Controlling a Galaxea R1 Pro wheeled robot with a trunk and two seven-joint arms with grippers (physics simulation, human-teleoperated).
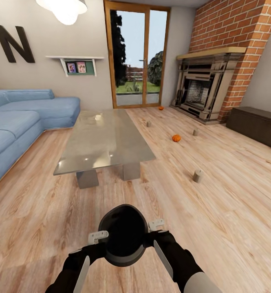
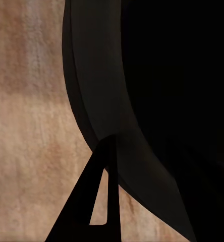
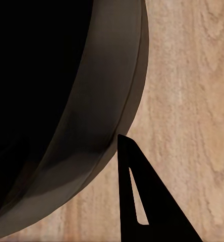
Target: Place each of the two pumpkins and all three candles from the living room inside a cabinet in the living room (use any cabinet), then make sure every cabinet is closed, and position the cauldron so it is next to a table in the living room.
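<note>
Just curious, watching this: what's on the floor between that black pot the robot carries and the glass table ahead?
Nothing. In the head view, bare wooden floor lies between the cauldron and the table.

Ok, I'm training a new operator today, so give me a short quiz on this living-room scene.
1. True or false: both pumpkins lie on the wooden floor.
2. How many candles stand on that floor?
3. The cauldron is: A) on the table, B) between the left claw and the right claw, C) on the sofa.
Key: 1 true; 2 three; 3 B.
</note>
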